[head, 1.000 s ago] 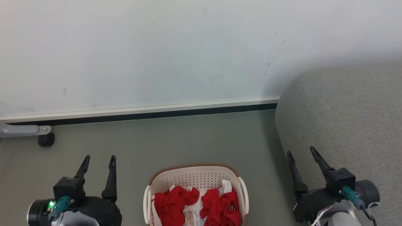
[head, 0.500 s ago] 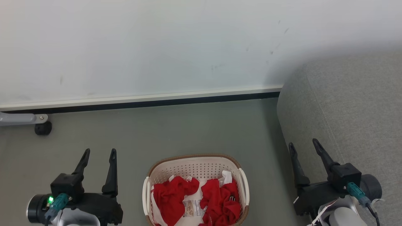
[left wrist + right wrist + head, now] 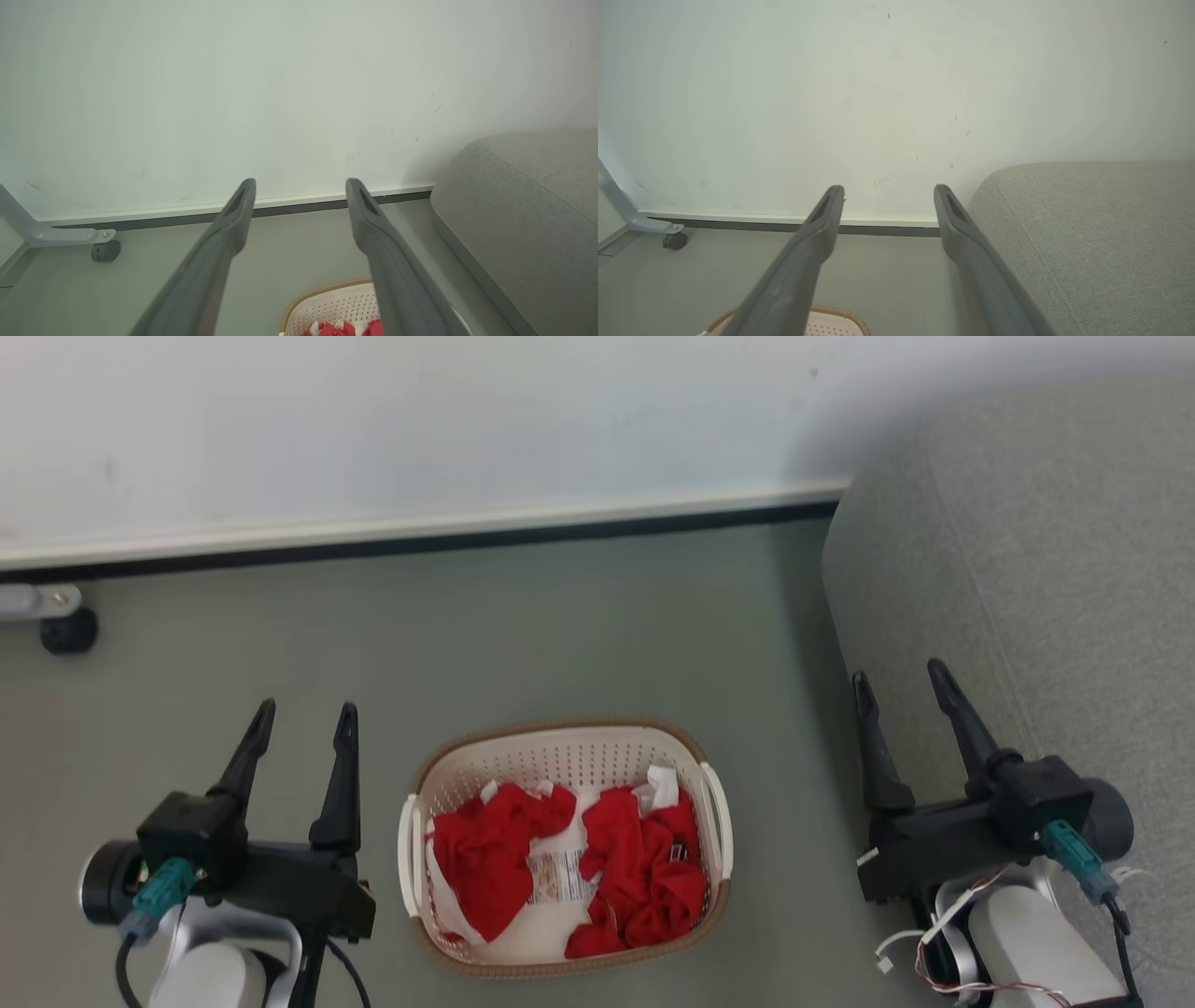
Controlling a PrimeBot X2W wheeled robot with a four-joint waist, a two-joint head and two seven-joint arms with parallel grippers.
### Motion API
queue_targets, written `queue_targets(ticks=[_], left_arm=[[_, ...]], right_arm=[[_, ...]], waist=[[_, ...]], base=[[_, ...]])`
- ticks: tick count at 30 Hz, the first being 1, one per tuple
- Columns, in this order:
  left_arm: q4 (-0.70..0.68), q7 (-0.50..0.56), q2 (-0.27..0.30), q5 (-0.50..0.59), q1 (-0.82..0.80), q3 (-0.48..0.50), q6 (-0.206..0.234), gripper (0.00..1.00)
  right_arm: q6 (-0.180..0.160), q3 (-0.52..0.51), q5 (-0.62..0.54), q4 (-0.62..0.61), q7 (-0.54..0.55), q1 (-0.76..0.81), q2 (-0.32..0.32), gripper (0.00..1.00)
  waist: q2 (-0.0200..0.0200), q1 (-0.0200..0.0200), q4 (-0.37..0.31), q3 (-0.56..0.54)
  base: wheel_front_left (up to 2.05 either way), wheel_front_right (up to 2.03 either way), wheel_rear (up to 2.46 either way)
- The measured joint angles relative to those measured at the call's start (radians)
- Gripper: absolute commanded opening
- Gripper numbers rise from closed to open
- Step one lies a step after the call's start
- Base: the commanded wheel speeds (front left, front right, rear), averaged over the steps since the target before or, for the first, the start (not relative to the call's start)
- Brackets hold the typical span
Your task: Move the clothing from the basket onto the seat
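The clothing [image 3: 487, 859] lies crumpled in the basket [image 3: 560, 756], half hiding its label, with the left gripper [image 3: 305, 711] to the basket's left and the right gripper [image 3: 898, 670] to its right beside the partly cut-off seat [image 3: 1027, 569], both empty with fingers spread apart.

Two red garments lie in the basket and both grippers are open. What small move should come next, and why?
Probably lower the left gripper toward the left red garment in the basket. That garment lies nearest it, it and the right gripper stand open and empty, and no clothing shows on the sofa yet.
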Motion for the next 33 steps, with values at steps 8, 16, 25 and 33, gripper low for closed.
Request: queue_targets(ticks=[8,16,25,33], left_arm=[[-0.002,0.006,0.002,0.002,-0.069,-0.015,-0.026,1.0],[0.027,0.038,0.007,0.013,-0.147,-0.046,-0.047,1.0],[0.073,0.067,0.017,0.037,-0.225,-0.077,-0.081,1.0],[0.147,0.094,0.021,0.049,-0.263,-0.109,-0.113,1.0]], right_arm=[[-0.007,-0.011,-0.013,-0.045,0.0,-0.055,0.029,1.0],[-0.007,-0.01,-0.035,-0.091,-0.003,-0.121,0.065,1.0],[-0.008,0.0,-0.052,-0.123,-0.004,-0.199,0.095,1.0],[-0.008,0.018,-0.067,-0.123,-0.005,-0.244,0.111,1.0]], waist=[[0.0,0.0001,-0.024,0.111],[0.0001,0.0001,-0.066,0.241],[0.0001,0.0001,-0.12,0.371],[0.0001,0.0001,-0.182,0.466]], base=[[0.0,0.0,0.0],[0.0,0.0,0.0],[0.0,0.0,0.0],[0.0,0.0,0.0]])
